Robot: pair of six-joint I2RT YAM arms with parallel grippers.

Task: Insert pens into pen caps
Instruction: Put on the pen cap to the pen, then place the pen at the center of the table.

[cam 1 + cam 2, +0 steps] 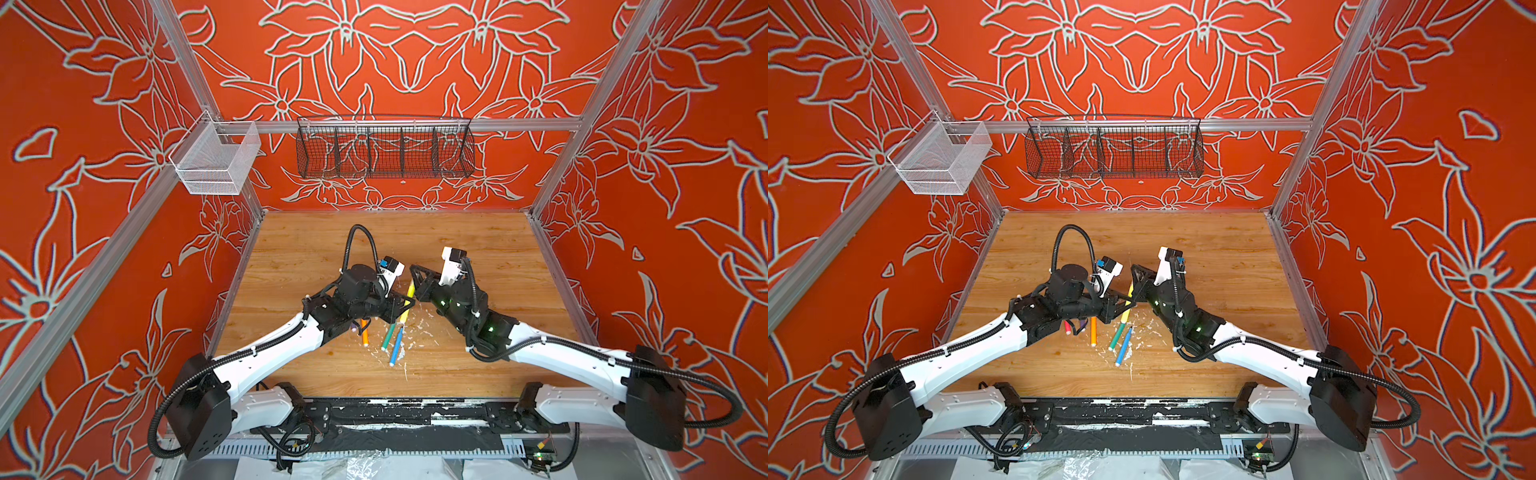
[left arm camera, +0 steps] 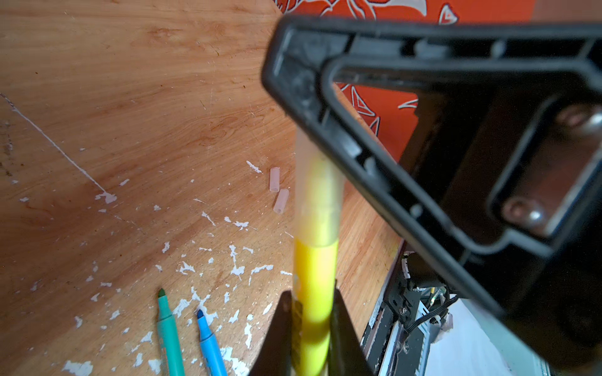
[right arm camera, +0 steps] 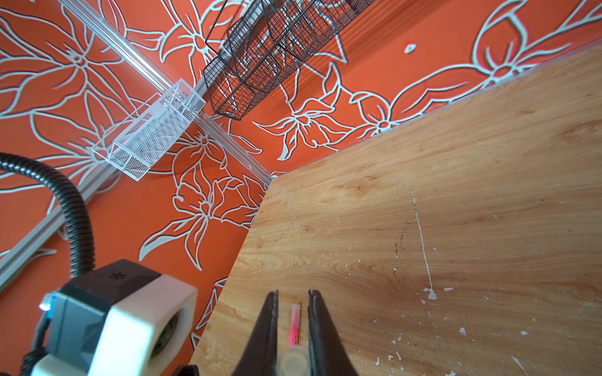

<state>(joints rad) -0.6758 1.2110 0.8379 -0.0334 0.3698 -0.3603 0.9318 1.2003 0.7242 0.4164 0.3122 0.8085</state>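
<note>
Yellow pen point(image 2: 314, 280): one item, held above the table point(image 1: 478, 249) near its centre. The clock face is read from a top view, with 12 o'clock at the back wall. The barrel slants from 1 o'clock to 7 o'clock. It is clamped mid-barrel by the left gripper point(image 2: 311, 293), whose jaws are closed on it and which reaches in from 9 o'clock.

Cap point(image 2: 317, 195): one, translucent, sleeved over the yellow pen's tip end, its rim sitting on the barrel. It is pinched at its far end by the right gripper point(image 3: 293, 293), which enters from 3 o'clock with its jaws drawn in on the tube.

Green pen point(image 1: 388, 337) and blue pen point(image 1: 397, 345): uncapped, flat on the wood side by side, just toward 6 o'clock of the held pen, tips toward 1 o'clock.

Orange pen point(image 1: 365, 332): flat, at 9 o'clock of the green one, lying along the 12-to-6 line.

Purple pen point(image 1: 1083, 324) and pink pen point(image 1: 1067, 328): further toward 9 o'clock, mostly hidden under the left arm.

Loose caps point(image 2: 274, 179): two, lying nearly end to end on the wood.

Paint flecks point(image 2: 236, 267): white, scattered around the pens.

Black wire basket point(image 1: 384, 149) hangs at 12 o'clock and white mesh basket point(image 1: 216, 162) at 10 o'clock, both on the frame rail.
</note>
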